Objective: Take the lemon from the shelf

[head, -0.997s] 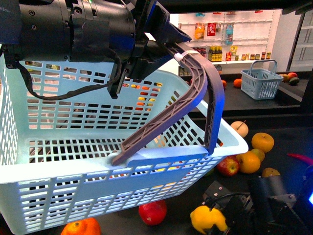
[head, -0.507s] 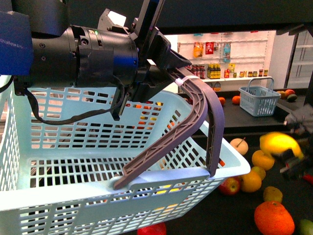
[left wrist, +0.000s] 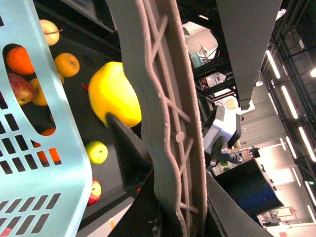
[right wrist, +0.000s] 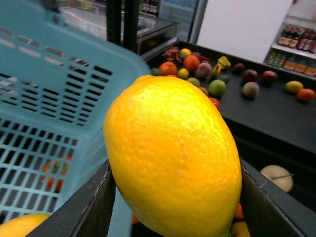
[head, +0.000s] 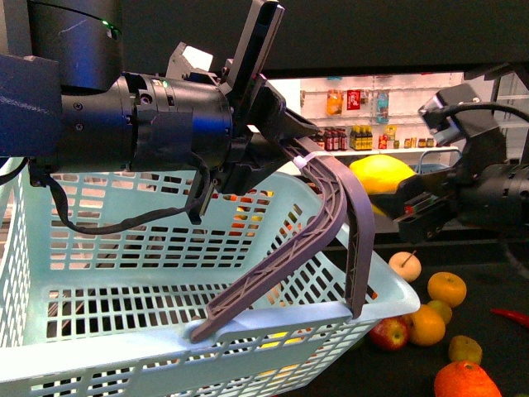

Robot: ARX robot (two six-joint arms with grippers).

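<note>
My right gripper (head: 405, 203) is shut on the bright yellow lemon (head: 382, 177) and holds it in the air, level with the basket's rim and just to its right. The lemon fills the right wrist view (right wrist: 173, 155) and shows past the handle in the left wrist view (left wrist: 113, 94). My left gripper (head: 285, 136) is shut on the grey handle (head: 335, 207) of the pale blue basket (head: 124, 273), held up in front of me. The black shelf (head: 479, 281) lies below at the right, with fruit on its dark deck.
Oranges (head: 446, 288), a red apple (head: 388, 331) and a pale apple (head: 405, 265) lie on the deck below the lemon. More fruit lies on a far deck (right wrist: 276, 98). Store shelves with bottles (head: 364, 136) stand at the back.
My right gripper has risen from the deck with the lemon and moved left, up beside the basket's rim. The basket has stayed raised in my left gripper.
</note>
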